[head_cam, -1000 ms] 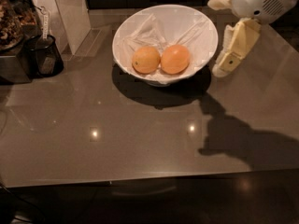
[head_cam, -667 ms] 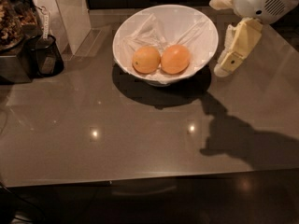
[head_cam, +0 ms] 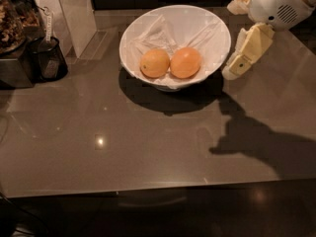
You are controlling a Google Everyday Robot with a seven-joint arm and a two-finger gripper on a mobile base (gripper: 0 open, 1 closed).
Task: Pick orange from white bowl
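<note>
The orange [head_cam: 185, 62], deep reddish-orange and smooth, lies in the white bowl [head_cam: 148, 21] on crumpled white paper. It touches a paler yellow-orange fruit [head_cam: 154, 63] on its left. The bowl stands at the back middle of the grey table. My gripper [head_cam: 234, 40] hangs just outside the bowl's right rim, above the table. It is open and empty. One cream finger [head_cam: 248, 49] points down beside the bowl, and the other [head_cam: 240, 5] sits higher, near the rim.
A dark cup [head_cam: 48, 58] and a dark container with dried bits [head_cam: 15, 38] stand at the left edge. A pale upright panel [head_cam: 66, 9] stands at the back left. The table's front edge [head_cam: 148, 187] runs across the bottom.
</note>
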